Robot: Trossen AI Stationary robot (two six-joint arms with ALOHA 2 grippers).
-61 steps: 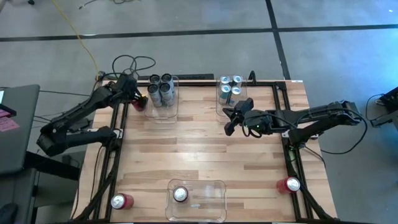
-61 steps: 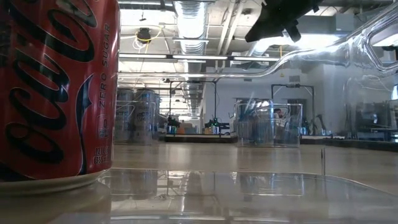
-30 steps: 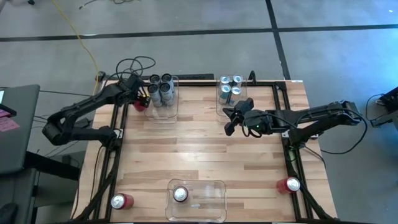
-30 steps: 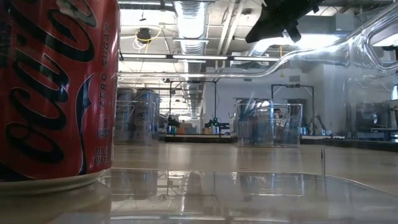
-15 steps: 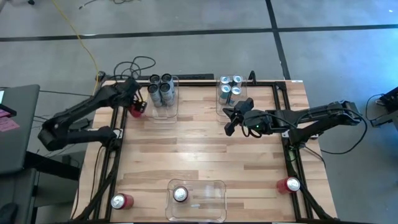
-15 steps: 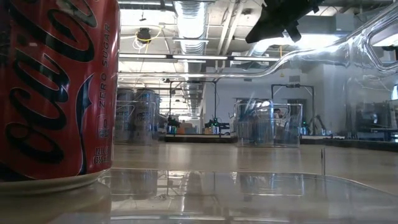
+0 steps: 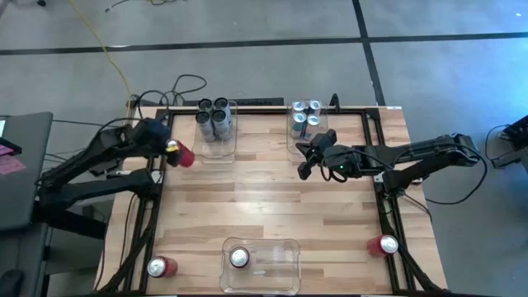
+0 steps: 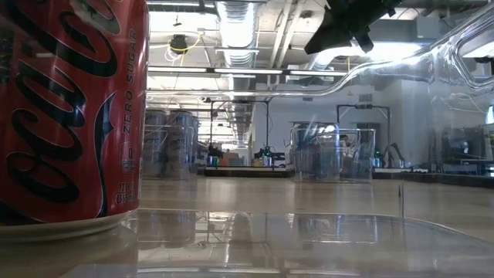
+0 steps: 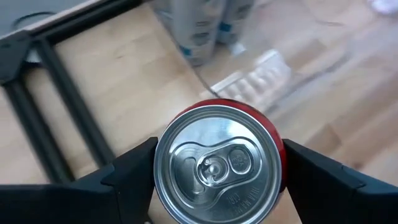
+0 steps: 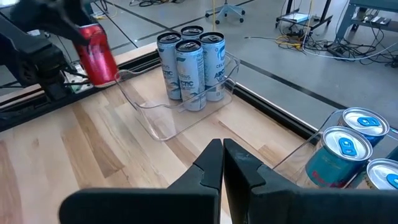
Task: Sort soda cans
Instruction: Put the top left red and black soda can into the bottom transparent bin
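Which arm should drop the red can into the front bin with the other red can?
Left. The left gripper already holds the red can between its fingers, lifted by the far-left bin. The right gripper is shut and empty, beside the blue-can bin. The front bin lies open.

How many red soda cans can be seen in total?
4: one red metal can in the left gripper, one at each near table corner, one in the near clear bin.

Red can (image 7: pixel 184 157), silver top
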